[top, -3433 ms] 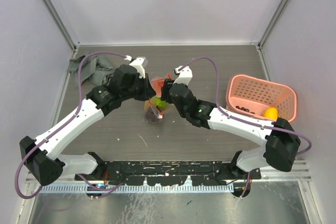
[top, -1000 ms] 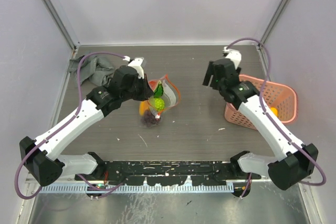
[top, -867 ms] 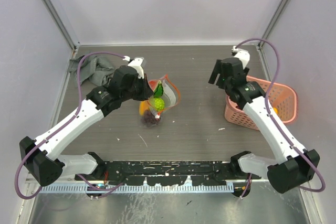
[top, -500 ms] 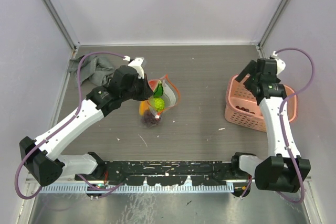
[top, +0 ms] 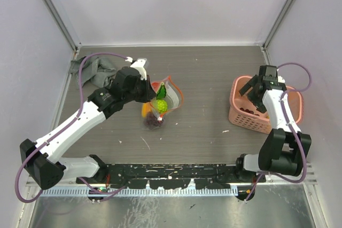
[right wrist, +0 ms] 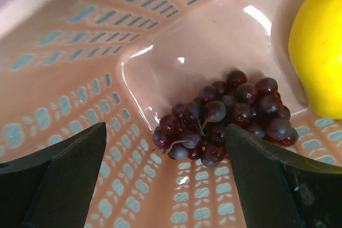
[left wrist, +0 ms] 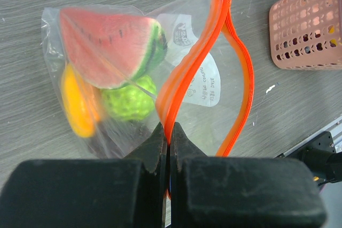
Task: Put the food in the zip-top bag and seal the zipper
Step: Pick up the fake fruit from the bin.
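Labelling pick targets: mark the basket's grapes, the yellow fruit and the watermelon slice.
grapes (right wrist: pixel 224 113), right wrist view, cluster middle.
yellow fruit (right wrist: pixel 320 52), right wrist view, rounded side.
watermelon slice (left wrist: pixel 104 41), left wrist view, red flesh.

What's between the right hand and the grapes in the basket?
Nothing: the right wrist view shows the right hand open above the grapes on the pink basket's floor, the gap clear. A yellow fruit lies beside them.

The dark wood-grain table (top: pixel 214 73) carries the zip-top bag (top: pixel 172 100) near its middle, a pink lattice basket (top: pixel 251 121) by the right edge, and a crumpled grey cloth (top: pixel 96 70) in the far left corner. Small white scraps (top: pixel 225 131) dot the surface.
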Tool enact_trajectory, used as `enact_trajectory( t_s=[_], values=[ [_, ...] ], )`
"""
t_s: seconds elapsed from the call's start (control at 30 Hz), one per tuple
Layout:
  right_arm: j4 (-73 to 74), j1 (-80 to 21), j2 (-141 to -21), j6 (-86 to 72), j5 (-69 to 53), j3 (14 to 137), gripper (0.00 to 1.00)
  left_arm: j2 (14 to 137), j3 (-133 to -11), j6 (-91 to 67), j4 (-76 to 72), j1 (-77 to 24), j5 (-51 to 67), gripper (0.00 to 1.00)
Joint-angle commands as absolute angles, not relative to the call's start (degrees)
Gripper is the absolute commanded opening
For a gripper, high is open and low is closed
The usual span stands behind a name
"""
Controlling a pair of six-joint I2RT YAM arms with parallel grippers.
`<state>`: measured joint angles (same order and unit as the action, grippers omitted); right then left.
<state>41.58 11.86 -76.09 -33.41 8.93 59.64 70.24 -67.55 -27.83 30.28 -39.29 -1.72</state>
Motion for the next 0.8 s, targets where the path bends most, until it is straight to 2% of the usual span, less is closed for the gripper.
enact_trajectory(
  t_s=[0.0, 0.2, 0.53, 0.6, 0.67, 0.77],
  values=[
    [42.0, 12.3, -78.3, -35.2, 8.6, 59.1, 0.96, 69.0, -68.9, -27.3, 27.8, -39.0, -1.4, 0.00],
    [43.8, 12.2, -84.8, -35.8, 7.6, 59.3, 0.94, 69.1, -69.0, -27.2, 27.8, -39.0, -1.3, 0.00],
    [38.6, 12.2, -90.2, -37.1, 5.6, 54.8, 0.89, 69.1, -69.0, -27.1, 27.9, -38.9, -1.5, 0.00],
    [37.5, 12.2, -91.3, -37.1, 4.9, 54.3, 0.85, 69.1, -69.0, -27.1, 27.9, -38.9, -1.5, 0.00],
    [36.3, 12.3, -92.2, -37.2, 4.4, 53.4, 0.76, 69.0, -68.9, -27.1, 27.9, -38.9, -1.6, 0.00],
    [35.1, 12.3, -92.4, -37.5, 4.3, 52.7, 0.54, 69.1, -68.9, -27.0, 28.0, -38.9, -1.6, 0.00]
  ],
)
